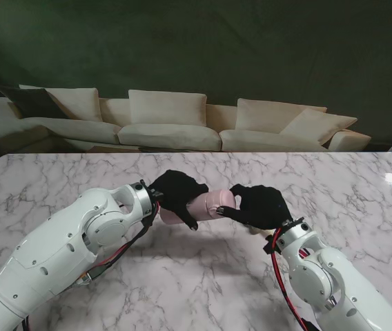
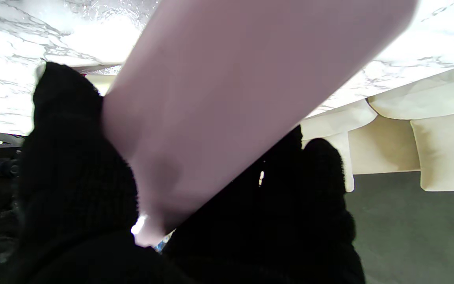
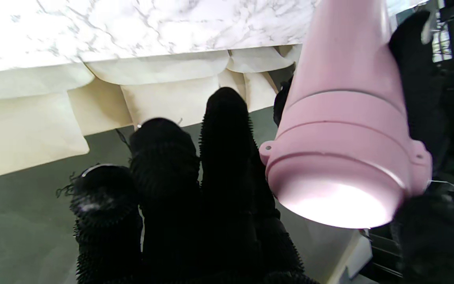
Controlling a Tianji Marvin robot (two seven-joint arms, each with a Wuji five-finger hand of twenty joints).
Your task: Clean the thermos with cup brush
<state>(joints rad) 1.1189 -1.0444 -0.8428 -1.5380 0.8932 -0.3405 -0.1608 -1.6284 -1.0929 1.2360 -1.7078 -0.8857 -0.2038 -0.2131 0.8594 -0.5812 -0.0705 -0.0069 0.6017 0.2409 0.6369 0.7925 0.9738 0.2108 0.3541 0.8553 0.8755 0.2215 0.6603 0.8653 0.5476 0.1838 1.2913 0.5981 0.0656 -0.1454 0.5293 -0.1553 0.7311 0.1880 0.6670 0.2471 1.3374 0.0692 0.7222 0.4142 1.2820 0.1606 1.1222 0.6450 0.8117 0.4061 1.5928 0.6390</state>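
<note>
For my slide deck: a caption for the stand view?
Left hand holds the pink thermos sideways over the marble table, right hand at its lid.

1. Arms: glossy white rounded shells with small dark screws.
2. Left hand [image 1: 180,193] and right hand [image 1: 260,205] both wear black knit gloves.
3. Red and black cables [image 1: 277,265] run beside the right wrist.

stand: high, looking down; wrists: close; shared: thermos [image 1: 206,205]
</note>
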